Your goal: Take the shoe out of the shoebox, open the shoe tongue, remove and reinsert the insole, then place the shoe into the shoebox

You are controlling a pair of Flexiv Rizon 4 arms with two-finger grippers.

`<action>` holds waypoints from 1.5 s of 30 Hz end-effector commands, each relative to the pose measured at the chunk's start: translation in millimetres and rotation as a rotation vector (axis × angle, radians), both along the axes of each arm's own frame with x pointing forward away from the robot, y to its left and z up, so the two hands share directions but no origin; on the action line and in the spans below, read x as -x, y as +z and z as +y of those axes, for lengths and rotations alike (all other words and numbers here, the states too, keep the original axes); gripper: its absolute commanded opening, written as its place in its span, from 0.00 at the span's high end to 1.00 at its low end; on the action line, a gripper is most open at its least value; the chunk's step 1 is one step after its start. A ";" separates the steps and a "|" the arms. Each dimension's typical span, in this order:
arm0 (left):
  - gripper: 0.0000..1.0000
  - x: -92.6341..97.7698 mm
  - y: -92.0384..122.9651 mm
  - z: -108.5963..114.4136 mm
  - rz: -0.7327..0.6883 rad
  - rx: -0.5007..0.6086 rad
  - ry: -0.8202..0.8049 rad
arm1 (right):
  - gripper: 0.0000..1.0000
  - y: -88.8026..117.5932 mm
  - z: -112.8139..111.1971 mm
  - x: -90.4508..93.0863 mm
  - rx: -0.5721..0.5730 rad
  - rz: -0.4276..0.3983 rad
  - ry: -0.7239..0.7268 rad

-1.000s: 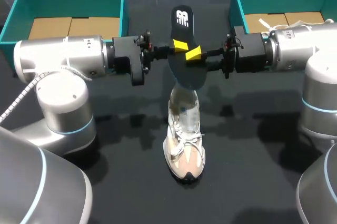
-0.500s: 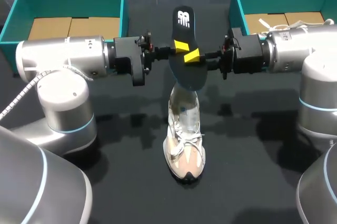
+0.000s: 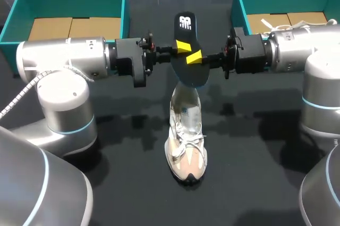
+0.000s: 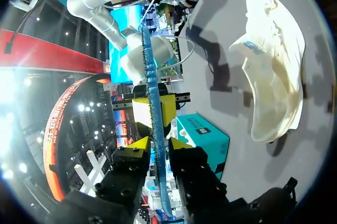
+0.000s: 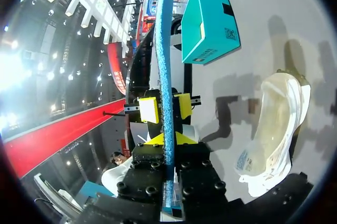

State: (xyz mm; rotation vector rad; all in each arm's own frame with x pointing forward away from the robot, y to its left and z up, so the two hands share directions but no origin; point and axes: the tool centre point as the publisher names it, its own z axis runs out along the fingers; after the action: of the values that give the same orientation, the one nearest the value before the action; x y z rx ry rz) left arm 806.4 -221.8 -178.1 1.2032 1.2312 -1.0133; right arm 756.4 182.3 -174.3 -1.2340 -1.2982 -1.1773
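Observation:
A black insole (image 3: 187, 64) hangs roughly flat in the air above the heel of the beige shoe (image 3: 186, 135), which stands on the dark table with its toe toward the front. My right gripper (image 3: 194, 56) comes in from the right and is shut on the insole (image 5: 166, 50); in its wrist view the yellow tips (image 5: 164, 139) press both faces. My left gripper (image 3: 180, 47) comes in from the left at the same spot. Its tips (image 4: 158, 144) stand slightly off the insole (image 4: 152, 87), open. The shoe (image 4: 274, 76) lies beside and below both grippers.
A teal shoebox (image 3: 125, 8) with a cardboard floor stands at the back left. A second teal shoebox (image 3: 236, 5) at the back right holds something white with laces (image 3: 287, 24). Both arm bodies flank the shoe.
My right gripper has closed onto the insole while my left gripper's fingers have parted off it. The insole has shifted slightly in the grip.

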 end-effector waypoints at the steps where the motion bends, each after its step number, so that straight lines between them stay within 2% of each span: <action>1: 0.00 7.4 3.0 19.5 0.050 -0.053 0.000 | 1.00 -1.5 -7.5 -0.3 -0.007 -0.013 -0.006; 5: 0.00 11.9 1.2 44.0 0.126 -0.154 0.010 | 1.00 -2.5 -13.0 -2.6 -0.013 -0.033 -0.013; 8: 0.00 21.5 0.3 59.6 0.069 -0.267 0.022 | 1.00 -3.9 -11.4 -4.6 -0.035 -0.055 0.016; 20: 0.00 21.5 0.3 59.6 0.069 -0.267 0.022 | 1.00 -3.9 -11.4 -4.6 -0.035 -0.055 0.016; 22: 0.00 30.7 -10.3 57.5 0.030 -0.346 0.067 | 1.00 -4.9 -10.2 -5.7 -0.015 -0.071 -0.004; 27: 0.00 32.5 -16.0 69.9 0.305 -0.499 0.202 | 1.00 -7.5 -14.8 -9.1 -0.056 -0.187 -0.074; 28: 0.00 33.3 -15.8 72.7 0.350 -0.530 0.223 | 1.00 -8.2 -16.9 -10.4 -0.064 -0.190 -0.079; 31: 0.00 41.3 -12.3 83.4 0.455 -0.562 0.251 | 1.00 -11.4 -19.6 -15.8 -0.071 -0.223 -0.102; 33: 0.00 44.5 -9.0 90.3 0.587 -0.578 0.260 | 1.00 -12.0 -18.7 -19.7 -0.040 -0.250 -0.112; 34: 0.00 45.5 -7.7 92.6 0.656 -0.609 0.283 | 1.00 -11.6 -16.5 -20.8 -0.042 -0.289 -0.085; 35: 0.00 45.5 -7.3 93.6 0.685 -0.634 0.312 | 1.00 -11.4 -15.6 -20.7 -0.044 -0.303 -0.084; 36: 0.00 47.5 -5.9 95.6 0.605 -0.672 0.399 | 1.00 -11.4 -15.6 -20.7 -0.044 -0.303 -0.084; 37: 0.00 51.0 -5.7 95.4 0.443 -0.719 0.538 | 1.00 -11.4 -15.6 -20.7 -0.044 -0.303 -0.084; 45: 0.00 51.0 -5.7 95.4 0.443 -0.719 0.538 | 1.00 -11.4 -15.6 -20.7 -0.044 -0.303 -0.084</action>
State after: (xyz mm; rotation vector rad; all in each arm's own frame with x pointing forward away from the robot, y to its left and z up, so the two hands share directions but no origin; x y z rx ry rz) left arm 761.1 -118.9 -186.1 1.1097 2.0669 -0.6921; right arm 777.0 165.5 -185.1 -1.1163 -1.4420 -1.4893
